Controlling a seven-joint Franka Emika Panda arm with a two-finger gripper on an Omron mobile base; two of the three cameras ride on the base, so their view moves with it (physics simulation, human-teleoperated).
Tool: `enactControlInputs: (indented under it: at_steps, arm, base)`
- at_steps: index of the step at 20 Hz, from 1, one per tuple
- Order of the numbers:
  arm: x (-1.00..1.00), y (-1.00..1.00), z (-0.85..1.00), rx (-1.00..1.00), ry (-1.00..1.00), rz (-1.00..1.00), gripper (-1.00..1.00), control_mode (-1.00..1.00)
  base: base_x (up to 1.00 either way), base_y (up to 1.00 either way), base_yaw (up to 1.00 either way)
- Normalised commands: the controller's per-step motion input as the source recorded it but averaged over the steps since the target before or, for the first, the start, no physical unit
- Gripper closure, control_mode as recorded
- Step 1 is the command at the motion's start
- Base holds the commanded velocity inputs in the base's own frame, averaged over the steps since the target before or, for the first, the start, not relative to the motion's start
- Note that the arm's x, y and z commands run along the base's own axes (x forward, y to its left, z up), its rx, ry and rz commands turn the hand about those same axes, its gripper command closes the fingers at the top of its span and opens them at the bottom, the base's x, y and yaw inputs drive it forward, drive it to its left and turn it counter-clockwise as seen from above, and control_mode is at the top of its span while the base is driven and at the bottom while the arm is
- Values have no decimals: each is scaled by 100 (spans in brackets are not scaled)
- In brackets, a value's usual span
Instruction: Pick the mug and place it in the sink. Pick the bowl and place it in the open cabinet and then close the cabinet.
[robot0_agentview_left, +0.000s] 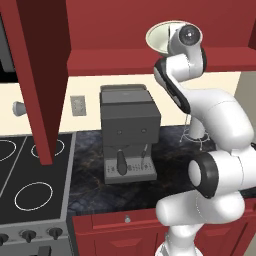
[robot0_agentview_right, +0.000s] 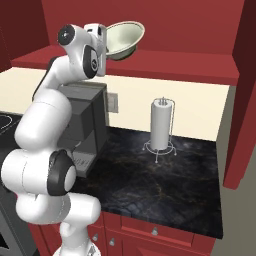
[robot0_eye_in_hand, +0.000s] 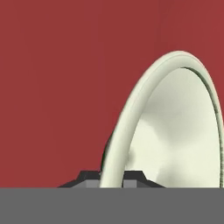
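Bowl (robot0_agentview_right: 124, 37) is held aloft at the mouth of the open cabinet (robot0_agentview_right: 165, 30), clamped by its rim in the gripper (robot0_eye_in_hand: 111, 177). In the hand view the two dark fingertips sit close together on either side of the cream rim, one outside the wall and one inside, so the jaws are pinching the bowl rather than standing spread. The bowl hangs somewhat tilted, its hollow facing mostly up, just ahead of the gripper and above the red shelf (robot0_agentview_right: 150, 67); whether its foot touches the shelf cannot be told. Behind the bowl, beyond the fingertips, lies the plain red back wall of the cabinet.

Below the gripper stand the coffee machine (robot0_agentview_left: 129, 132) and, off to one side, the paper towel holder (robot0_agentview_right: 161, 125) on the dark stone counter (robot0_agentview_right: 160, 185). The cabinet door (robot0_agentview_left: 42, 75) hangs open, well to the side of the hand.

Step in hand, by judgement: placing the bowl in the cabinet. Mug and sink are not to be seen here.

Next move calls for carrying the bowl further in over the shelf, levelling it, lowering until it rests, then parting the jaws and drawing back clear before swinging the door shut. Risk: released while tilted, the bowl could roll off the shelf edge.
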Motion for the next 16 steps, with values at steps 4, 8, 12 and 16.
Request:
enactControlInputs:
  at_steps: [4, 8, 12, 16]
  arm:
    - [20, 4, 0, 0, 0, 0, -100, -100]
    - [17, 0, 0, 0, 0, 0, -100, -100]
    - [14, 0, 0, 0, 0, 0, -100, -100]
    - [3, 8, 7, -2, -2, 0, -100, -100]
  base:
    - [0, 0, 0]
    - [0, 0, 0]
    - [0, 0, 0]
    - [0, 0, 0]
